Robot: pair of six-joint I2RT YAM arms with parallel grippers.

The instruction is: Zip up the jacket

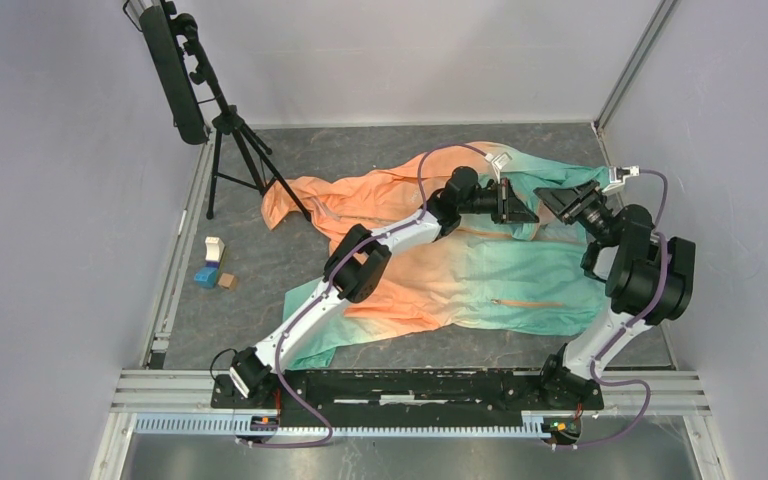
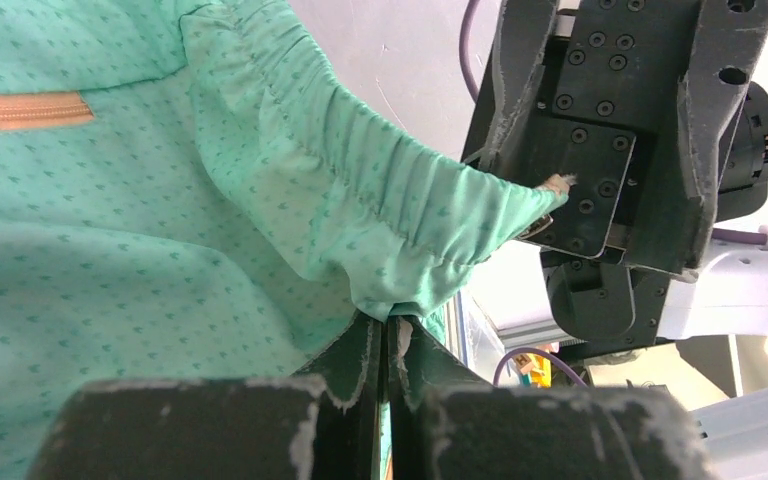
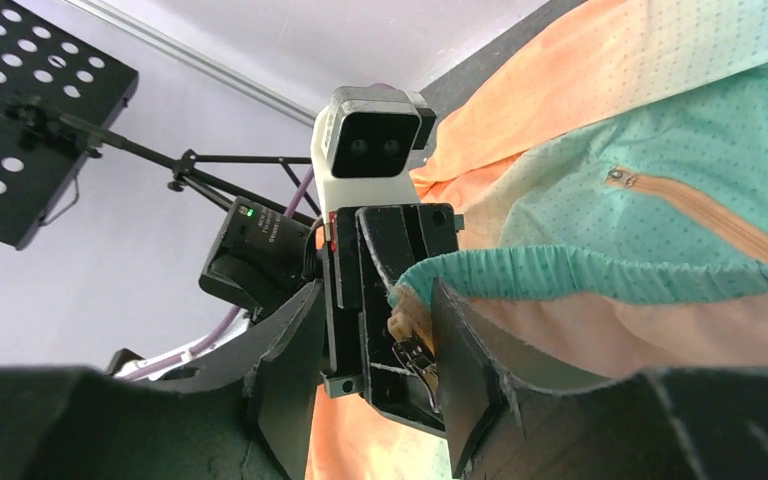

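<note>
The jacket (image 1: 440,270) lies spread on the table, orange on the left fading to mint on the right, with an orange pocket zip (image 1: 530,302). My left gripper (image 1: 526,212) is shut on the mint elastic hem (image 2: 392,318) near its far right corner and holds it lifted. My right gripper (image 1: 552,202) faces it, open. In the right wrist view its fingers (image 3: 460,345) stand wide apart around the hem's end (image 3: 520,270), where a small metal zipper piece (image 3: 415,355) hangs. The left wrist view shows the right gripper (image 2: 600,150) at the hem tip (image 2: 520,205).
A black panel on a tripod (image 1: 185,75) stands at the back left. Small toy blocks (image 1: 215,265) lie left of the jacket. Walls close in the table on the left, back and right.
</note>
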